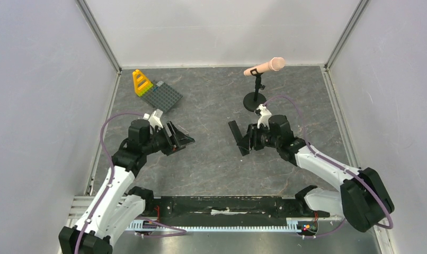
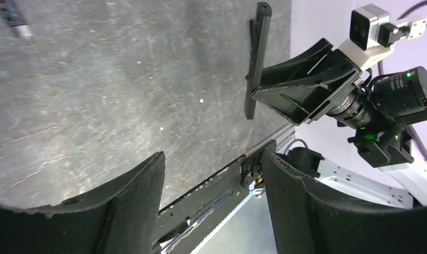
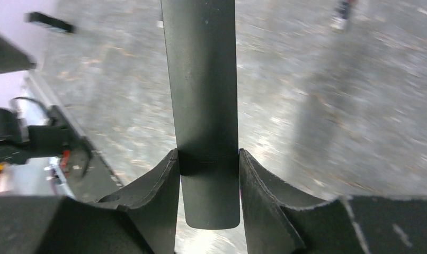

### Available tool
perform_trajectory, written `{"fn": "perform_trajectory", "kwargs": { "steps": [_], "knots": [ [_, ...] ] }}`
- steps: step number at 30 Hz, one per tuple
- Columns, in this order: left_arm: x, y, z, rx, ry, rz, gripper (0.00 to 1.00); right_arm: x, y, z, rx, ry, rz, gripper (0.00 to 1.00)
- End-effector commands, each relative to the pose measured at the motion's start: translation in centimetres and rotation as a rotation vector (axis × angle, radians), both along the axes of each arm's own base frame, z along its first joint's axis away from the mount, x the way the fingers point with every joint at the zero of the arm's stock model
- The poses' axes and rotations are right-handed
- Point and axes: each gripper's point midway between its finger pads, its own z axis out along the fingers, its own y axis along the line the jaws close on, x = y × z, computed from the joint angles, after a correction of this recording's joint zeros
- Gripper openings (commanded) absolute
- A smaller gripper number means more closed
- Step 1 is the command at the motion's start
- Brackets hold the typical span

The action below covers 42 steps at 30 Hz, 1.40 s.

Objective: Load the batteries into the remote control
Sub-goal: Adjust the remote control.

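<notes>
Top external view: the right arm rises from its base at 4 o'clock, elbow bent, and stretches toward 10 o'clock. Its wrist is level and its claw (image 1: 247,138) is clamped on the remote (image 1: 234,132) near the centre of the worktop (image 1: 211,169). The left arm climbs from 7 o'clock toward 1 o'clock, with its wrist turned to 3 o'clock. Its claw (image 1: 186,137) faces the remote across a gap, fingers apart and holding nothing.

The left wrist view shows the remote edge-on and nearly upright, raised clear of the worktop and gripped near its lower half. The right wrist view shows both fingers pressed against the remote's long sides, its plain matt face toward the lens.

A microphone (image 1: 264,66) on a stand is at 1 o'clock. A grey brick plate (image 1: 166,96) with a yellow piece (image 1: 141,83) lies at 11 o'clock.
</notes>
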Motion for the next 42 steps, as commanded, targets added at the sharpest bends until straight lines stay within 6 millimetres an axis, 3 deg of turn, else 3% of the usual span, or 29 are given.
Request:
{"fn": "perform_trajectory", "kwargs": {
  "steps": [1, 5, 9, 21, 31, 35, 37, 40, 42],
  "knots": [
    [1.0, -2.0, 3.4, -0.08, -0.142, -0.004, 0.72, -1.3, 5.1, 5.9, 0.213, -0.096, 0.08, 0.25],
    [1.0, -3.2, 3.7, -0.023, -0.21, -0.014, 0.72, -2.8, 8.5, 8.1, 0.251, -0.134, 0.128, 0.26],
    [1.1, -3.6, 2.6, 0.053, -0.232, 0.003, 0.7, -4.2, 11.2, 9.3, 0.256, -0.144, 0.195, 0.26],
    [1.5, -3.3, 1.6, 0.043, -0.178, 0.088, 0.68, -5.5, 14.9, 9.7, 0.19, -0.183, 0.243, 0.25],
    [1.5, -3.2, -0.3, 0.042, -0.107, 0.122, 0.34, -5.5, 16.7, 9.0, 0.144, -0.167, 0.241, 0.25],
    [1.3, -3.2, -0.5, 0.026, -0.092, 0.13, 0.09, -5.3, 16.7, 8.7, 0.127, -0.159, 0.231, 0.26],
    [1.3, -3.3, -0.2, 0.015, -0.089, 0.133, 0.02, -5.4, 16.5, 8.6, 0.128, -0.152, 0.225, 0.33],
    [1.2, -3.5, 0.6, -0.014, -0.091, 0.131, 0.02, -6.0, 16.0, 9.5, 0.197, -0.155, 0.217, 0.62],
    [1.2, -3.5, 1.5, -0.039, -0.1, 0.139, 0.02, -6.2, 15.1, 10.1, 0.258, -0.133, 0.192, 0.7]
  ]
}}
